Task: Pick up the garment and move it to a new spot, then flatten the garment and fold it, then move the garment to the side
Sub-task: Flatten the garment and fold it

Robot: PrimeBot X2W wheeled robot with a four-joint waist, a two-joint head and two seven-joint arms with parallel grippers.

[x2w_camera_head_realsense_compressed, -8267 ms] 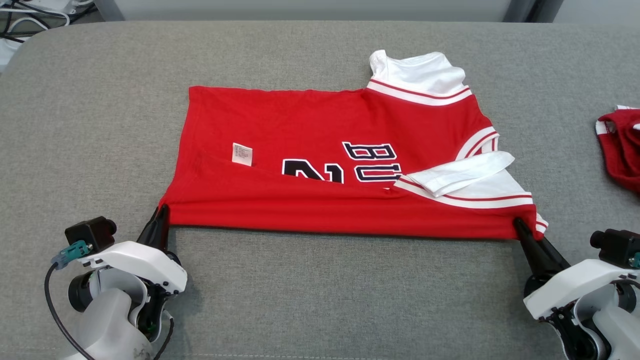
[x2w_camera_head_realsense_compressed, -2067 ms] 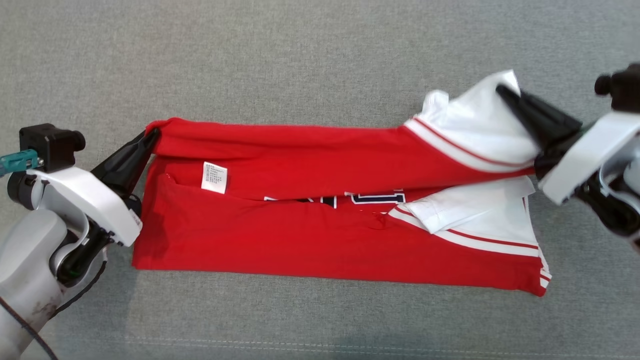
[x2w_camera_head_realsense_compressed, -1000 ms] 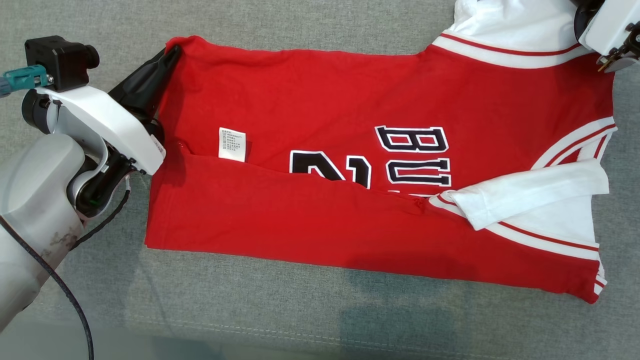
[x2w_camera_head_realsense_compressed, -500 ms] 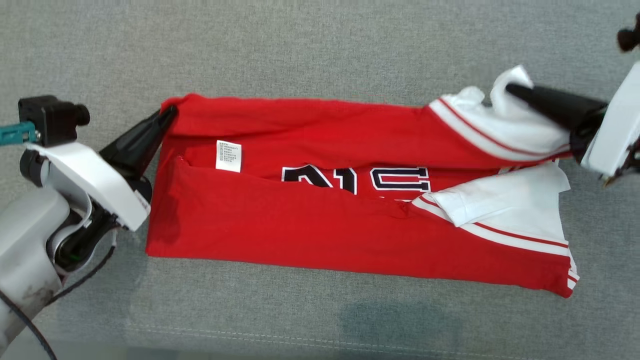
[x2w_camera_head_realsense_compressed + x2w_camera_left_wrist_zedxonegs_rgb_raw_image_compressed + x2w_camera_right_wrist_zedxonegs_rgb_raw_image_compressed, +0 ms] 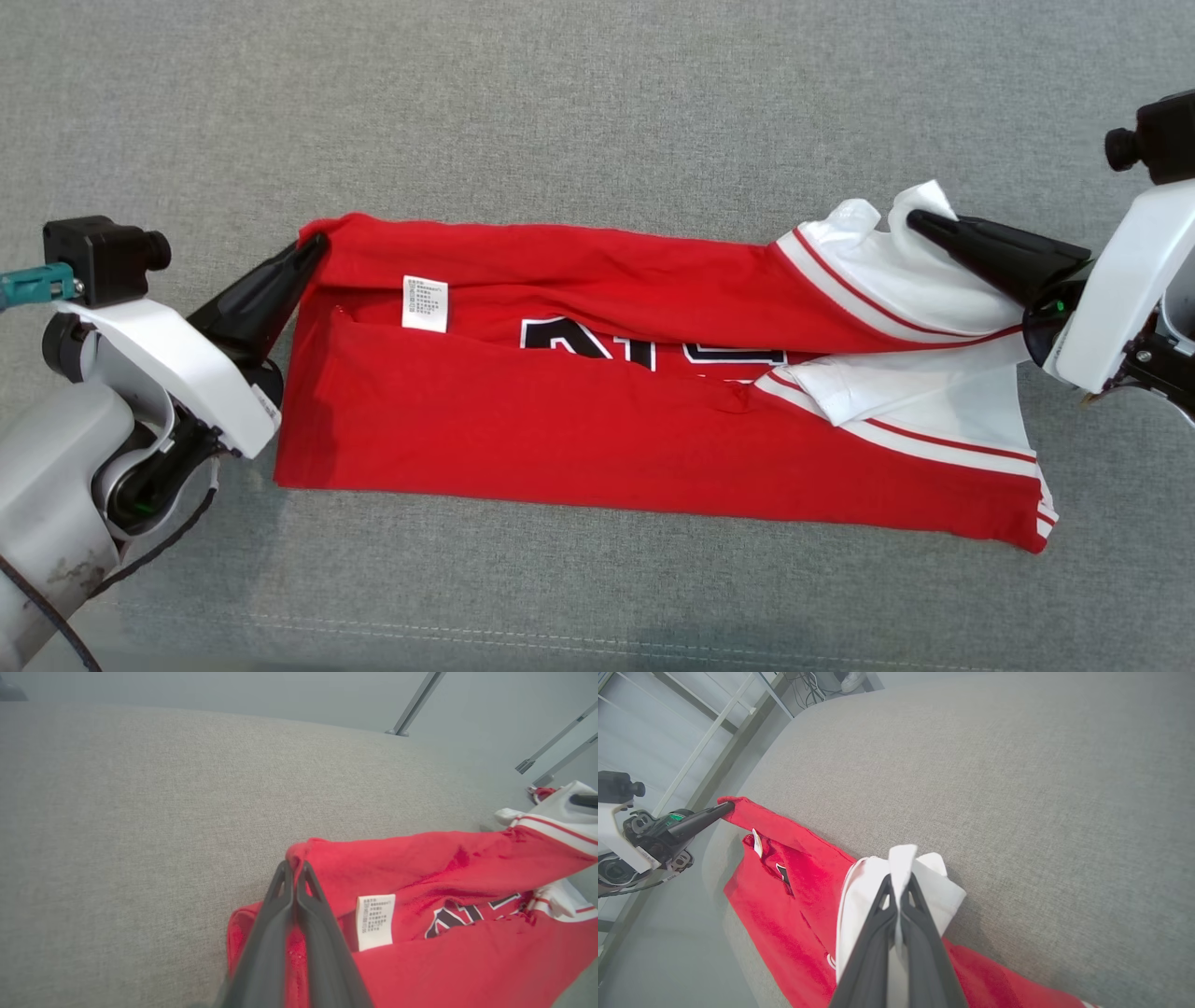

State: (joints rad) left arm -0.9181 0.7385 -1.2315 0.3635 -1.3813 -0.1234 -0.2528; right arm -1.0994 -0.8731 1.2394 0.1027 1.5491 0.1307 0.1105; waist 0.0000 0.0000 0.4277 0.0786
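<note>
Your left gripper (image 5: 316,245) is pinched shut on a red corner of the basketball jersey (image 5: 607,429), and your right gripper (image 5: 917,221) is clamped on its white sleeve (image 5: 878,271). Between the two sets of fingertips the far edge runs taut, lifted and rolling over the nearer half, which lies on the grey cushion (image 5: 560,112). The white care label (image 5: 425,303) sits just beside your left fingers. The right pinch appears to hold little cloth, so a hard pull could slip it and leave the fold crooked.
</note>
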